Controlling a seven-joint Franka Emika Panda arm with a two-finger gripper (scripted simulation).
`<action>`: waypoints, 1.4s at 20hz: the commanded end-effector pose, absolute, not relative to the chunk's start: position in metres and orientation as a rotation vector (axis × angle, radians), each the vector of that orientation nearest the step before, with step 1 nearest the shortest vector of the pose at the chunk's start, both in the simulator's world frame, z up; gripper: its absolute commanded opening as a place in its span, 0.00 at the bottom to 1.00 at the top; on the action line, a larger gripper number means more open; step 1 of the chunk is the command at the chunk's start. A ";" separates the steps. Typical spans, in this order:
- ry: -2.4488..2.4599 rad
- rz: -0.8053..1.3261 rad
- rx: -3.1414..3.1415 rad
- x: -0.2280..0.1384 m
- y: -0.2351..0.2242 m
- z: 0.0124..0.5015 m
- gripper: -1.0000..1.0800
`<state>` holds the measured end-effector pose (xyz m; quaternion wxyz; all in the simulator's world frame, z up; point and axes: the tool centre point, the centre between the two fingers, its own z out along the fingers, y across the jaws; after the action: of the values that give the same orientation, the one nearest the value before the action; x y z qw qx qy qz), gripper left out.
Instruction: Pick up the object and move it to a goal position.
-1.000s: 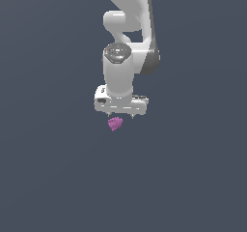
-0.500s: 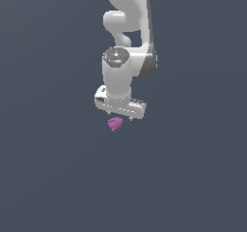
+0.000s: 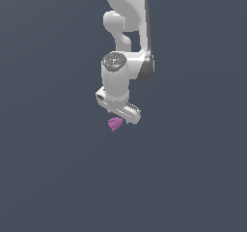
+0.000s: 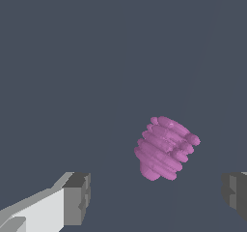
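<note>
The object [image 3: 115,124] is a tiny magenta-pink ridged lump lying on the dark grey floor, just below the white hand in the exterior view. My gripper [image 3: 119,112] hangs directly over it, pointing down, its body slanted across the picture. In the wrist view the object [image 4: 165,148] lies between and beyond the two grey fingertips [image 4: 77,197], nearer to the one at the frame's edge. The gripper [image 4: 157,197] is open wide and touches nothing.
A uniform dark grey floor [image 3: 58,178] surrounds the object. The white arm [image 3: 126,28] rises above the hand toward the exterior view's top. No other objects or goal marker show.
The hand has turned about its vertical axis, so its body now slants instead of lying level, and it has sunk slightly toward the object. The object has not moved.
</note>
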<state>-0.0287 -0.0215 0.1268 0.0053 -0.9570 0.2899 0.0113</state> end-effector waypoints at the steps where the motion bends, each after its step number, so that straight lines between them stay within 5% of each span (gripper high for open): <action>1: 1.021 0.032 -2.961 -0.032 -0.024 0.121 0.96; 28: 1.702 0.001 -2.641 -0.052 -0.040 0.091 0.96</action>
<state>-0.0521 -0.0397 0.0908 -0.0001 -0.8406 0.5417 0.0003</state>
